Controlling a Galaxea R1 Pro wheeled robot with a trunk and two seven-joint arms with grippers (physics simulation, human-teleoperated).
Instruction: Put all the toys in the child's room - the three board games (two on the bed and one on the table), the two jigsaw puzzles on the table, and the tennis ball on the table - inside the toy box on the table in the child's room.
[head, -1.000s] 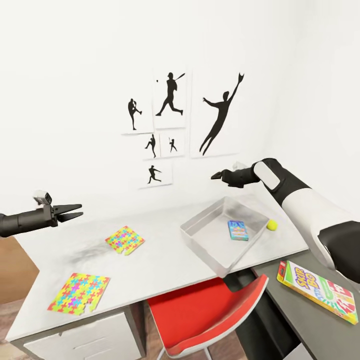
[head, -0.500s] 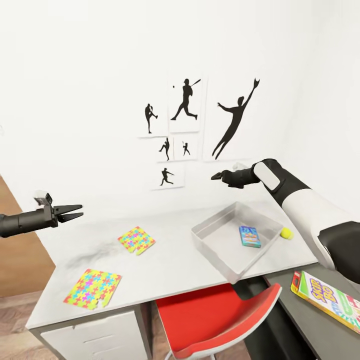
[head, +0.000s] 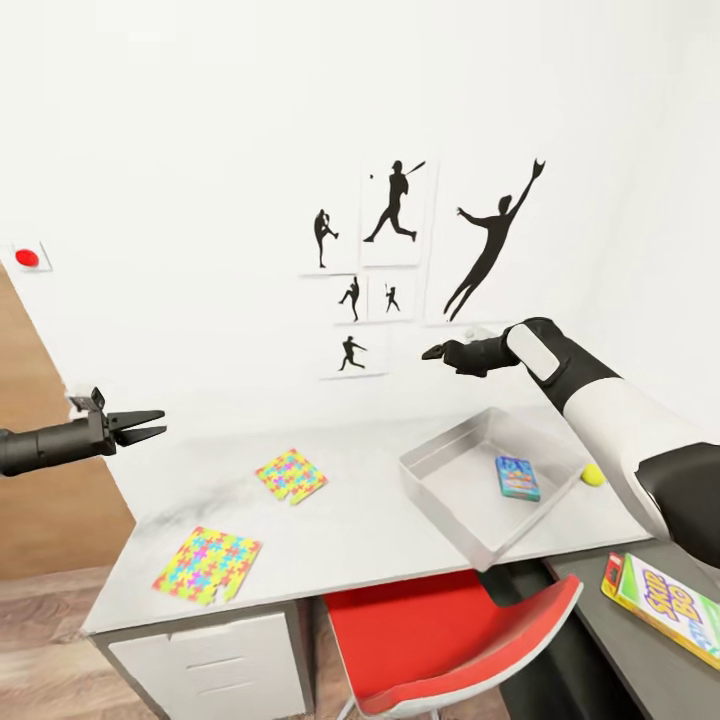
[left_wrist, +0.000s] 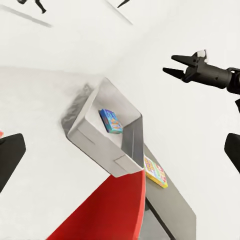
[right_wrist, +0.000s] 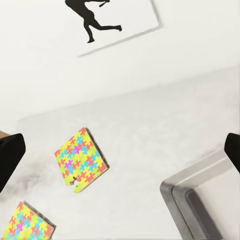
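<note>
Both grippers empty: left gripper (head: 150, 424) jaws parted, right gripper (head: 436, 352) looks open above the toy box (head: 450, 500). One board game (head: 517, 477) is in the box; jigsaw puzzles (head: 291, 474) lie on the table (head: 370, 520) below and between the grippers. Likely next: keep turning left with both arms held still.

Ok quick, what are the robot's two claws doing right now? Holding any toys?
Left gripper: open, holding nothing.
Right gripper: open, holding nothing, up above the table.
</note>
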